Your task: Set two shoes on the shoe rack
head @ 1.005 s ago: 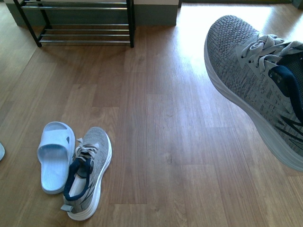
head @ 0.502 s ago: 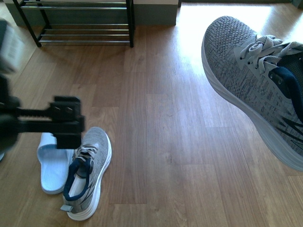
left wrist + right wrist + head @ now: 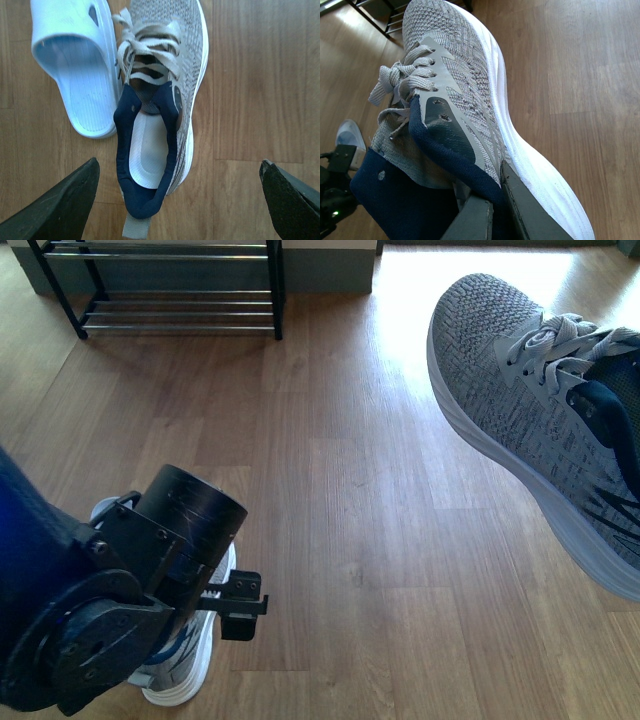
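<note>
Left pincer (image 3: 178, 169) gapes wide; right pincer (image 3: 496, 201) clamped.

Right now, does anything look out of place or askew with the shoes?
No visible damage. The held grey sneaker hangs tilted in the air, pinched by its navy collar in the right tool. On the floor, its mate lies against a pale blue slide, a mismatched pair.
</note>
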Robot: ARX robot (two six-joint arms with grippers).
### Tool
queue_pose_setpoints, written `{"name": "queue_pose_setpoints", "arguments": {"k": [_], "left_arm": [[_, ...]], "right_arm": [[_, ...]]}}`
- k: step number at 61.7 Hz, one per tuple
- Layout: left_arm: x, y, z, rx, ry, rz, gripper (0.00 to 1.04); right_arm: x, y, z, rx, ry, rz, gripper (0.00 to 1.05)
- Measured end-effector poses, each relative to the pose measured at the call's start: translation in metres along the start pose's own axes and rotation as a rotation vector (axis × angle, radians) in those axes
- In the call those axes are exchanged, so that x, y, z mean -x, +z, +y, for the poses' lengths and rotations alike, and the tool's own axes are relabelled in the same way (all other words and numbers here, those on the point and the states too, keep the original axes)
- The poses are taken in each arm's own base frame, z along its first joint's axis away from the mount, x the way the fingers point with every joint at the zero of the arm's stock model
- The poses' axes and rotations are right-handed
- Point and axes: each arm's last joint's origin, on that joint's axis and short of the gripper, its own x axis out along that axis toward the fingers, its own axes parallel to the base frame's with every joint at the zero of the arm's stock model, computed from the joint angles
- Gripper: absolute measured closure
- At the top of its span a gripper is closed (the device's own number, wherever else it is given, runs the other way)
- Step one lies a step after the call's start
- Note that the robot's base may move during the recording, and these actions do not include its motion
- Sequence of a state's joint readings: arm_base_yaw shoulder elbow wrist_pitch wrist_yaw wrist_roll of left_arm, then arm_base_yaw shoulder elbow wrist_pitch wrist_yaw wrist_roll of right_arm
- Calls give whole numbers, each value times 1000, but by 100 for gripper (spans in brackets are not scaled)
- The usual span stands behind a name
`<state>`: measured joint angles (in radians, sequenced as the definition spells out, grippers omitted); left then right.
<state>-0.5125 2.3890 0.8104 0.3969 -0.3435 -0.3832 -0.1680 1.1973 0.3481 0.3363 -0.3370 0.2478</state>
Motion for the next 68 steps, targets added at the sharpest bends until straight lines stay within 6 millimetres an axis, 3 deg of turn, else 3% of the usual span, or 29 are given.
{"name": "queue_pose_setpoints", "arguments": {"k": [24,58,68], "left_arm": [[-63,-23,-18,-55,22,130,9],[-104,-29,-31,-84,42,190,10],[-106,-24,-34,-85,45,184,38]], "right_arm": [[0,0,0,0,0,0,104],[0,0,0,0,0,0,104],[0,0,0,0,0,0,104]]}}
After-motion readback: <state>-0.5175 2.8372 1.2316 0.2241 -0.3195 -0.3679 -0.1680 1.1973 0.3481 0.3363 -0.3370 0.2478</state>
